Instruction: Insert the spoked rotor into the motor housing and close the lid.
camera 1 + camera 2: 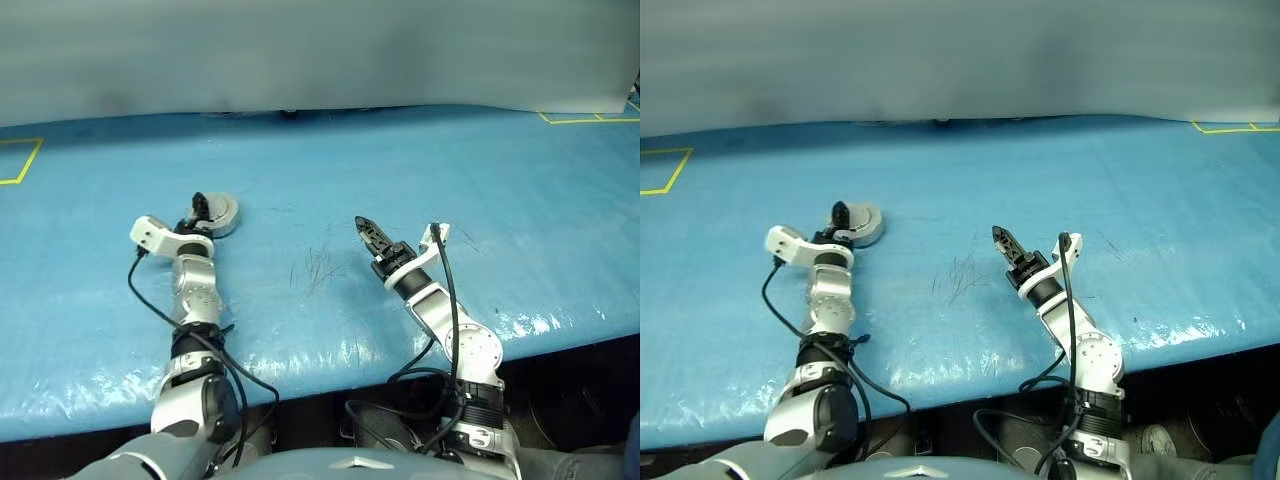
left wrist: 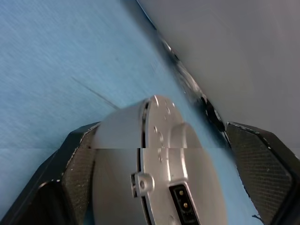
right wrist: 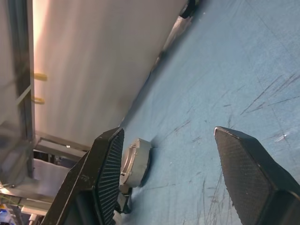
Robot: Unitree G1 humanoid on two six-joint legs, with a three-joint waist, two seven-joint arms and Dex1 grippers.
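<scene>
The motor housing point(image 1: 222, 213) is a grey puck lying flat on the blue table, left of centre. Its lid point(image 2: 185, 140), plain grey with a raised hub, lies shut on it, and a thin seam runs between the two. The spoked rotor is hidden. My left gripper point(image 1: 204, 214) is at the housing's near side and open. In the left wrist view the puck sits between its wide-spread fingers point(image 2: 77, 171), with a gap on one side. My right gripper point(image 1: 368, 232) hovers open and empty over the table's middle. The housing point(image 3: 136, 161) lies well off to its left.
Yellow tape marks point(image 1: 22, 160) lie at the table's far left and far right point(image 1: 590, 119). A grey wall point(image 1: 320, 50) closes off the back. Scratches point(image 1: 318, 268) mark the table between the arms. The table's front edge point(image 1: 330, 385) runs just ahead of the arms' bases.
</scene>
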